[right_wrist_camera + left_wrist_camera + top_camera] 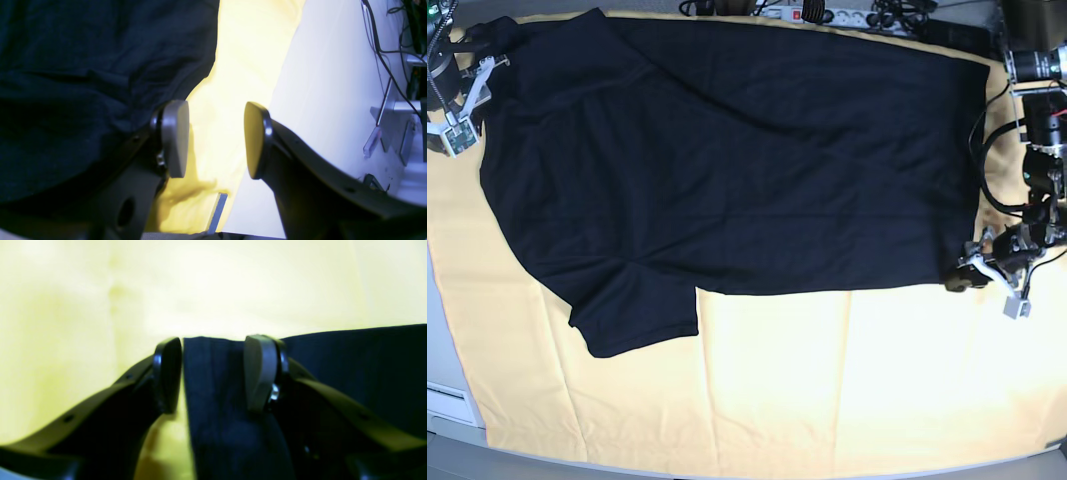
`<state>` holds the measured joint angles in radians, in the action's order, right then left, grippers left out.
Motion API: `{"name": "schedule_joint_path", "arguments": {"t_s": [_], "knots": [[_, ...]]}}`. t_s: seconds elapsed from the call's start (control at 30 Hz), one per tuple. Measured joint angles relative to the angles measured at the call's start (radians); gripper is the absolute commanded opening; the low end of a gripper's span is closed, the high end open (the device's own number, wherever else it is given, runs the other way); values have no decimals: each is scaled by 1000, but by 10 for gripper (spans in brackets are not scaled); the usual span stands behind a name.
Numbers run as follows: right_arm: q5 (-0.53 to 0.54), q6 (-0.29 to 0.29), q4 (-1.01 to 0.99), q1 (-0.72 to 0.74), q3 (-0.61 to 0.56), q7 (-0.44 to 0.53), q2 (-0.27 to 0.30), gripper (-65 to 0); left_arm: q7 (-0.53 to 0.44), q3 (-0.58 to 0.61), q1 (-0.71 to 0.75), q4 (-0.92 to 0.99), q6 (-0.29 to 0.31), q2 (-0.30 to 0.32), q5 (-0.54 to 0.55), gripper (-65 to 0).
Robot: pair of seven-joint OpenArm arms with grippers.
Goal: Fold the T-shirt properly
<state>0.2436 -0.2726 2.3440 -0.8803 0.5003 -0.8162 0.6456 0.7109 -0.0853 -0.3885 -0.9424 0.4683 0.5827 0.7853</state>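
Note:
The black T-shirt (727,160) lies spread over the back half of the yellow table cloth (827,380), with one sleeve (632,320) pointing to the front left. My left gripper (967,278) is at the shirt's front right corner. In the left wrist view it (213,373) is open, with its fingers standing either side of that corner of dark cloth (217,426). My right gripper (467,95) is at the shirt's far left edge. In the right wrist view it (217,140) is open and empty over yellow cloth, with the shirt (83,83) just beside its left finger (175,138).
A power strip (827,14) and cables lie along the back edge. A camera and cabling (1037,65) stand at the back right. A white surface (317,100) with cables borders the cloth by my right gripper. The table's front edge (727,470) runs below.

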Motion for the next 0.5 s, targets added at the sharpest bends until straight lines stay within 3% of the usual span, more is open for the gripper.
{"name": "schedule_joint_path", "arguments": {"t_s": [0.33, 0.5], "knots": [[0, 0, 0, 0, 0, 0, 0, -354, 23, -1, -3, -1, 1, -18, 23, -334], [0, 0, 0, 0, 0, 0, 0, -354, 91, -1, -2, -1, 69, -18, 93, -348]]}}
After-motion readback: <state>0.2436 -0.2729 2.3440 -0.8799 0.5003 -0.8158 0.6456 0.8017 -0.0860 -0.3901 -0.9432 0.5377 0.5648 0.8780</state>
